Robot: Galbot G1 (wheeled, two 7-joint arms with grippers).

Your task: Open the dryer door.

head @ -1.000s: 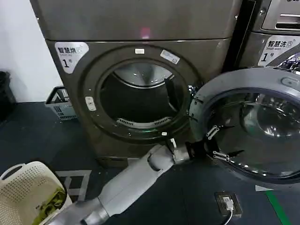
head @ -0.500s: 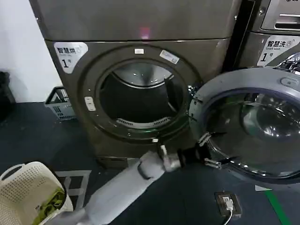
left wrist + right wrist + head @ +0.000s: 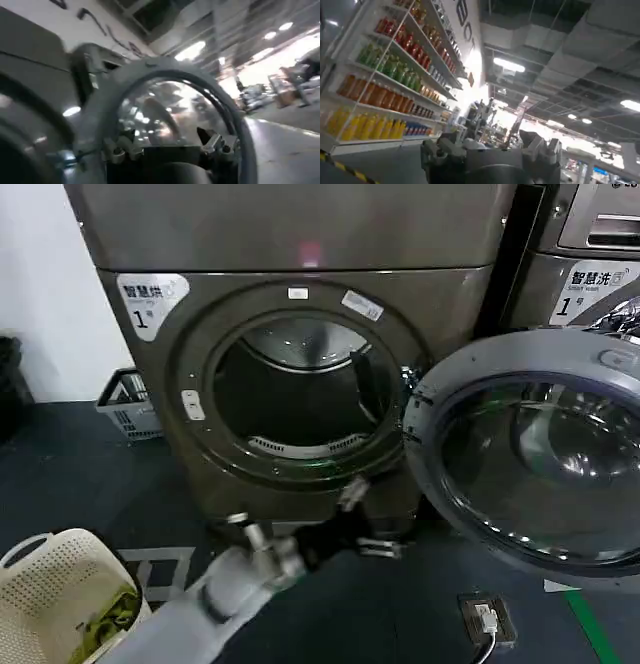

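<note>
Lower centre of the head view, the left claw (image 3: 362, 519) has pulled back from the dryer door (image 3: 535, 449), fingers spread wide and holding nothing, now low in front of the dryer (image 3: 290, 364). That door hangs swung open at the right, unchanged from a second ago. Over to the left wrist view: the door's glass (image 3: 170, 117) looms just beyond the fingertips (image 3: 212, 142). Right wrist view: the right claw (image 3: 487, 150) points up at a ceiling, fingers apart.
</note>
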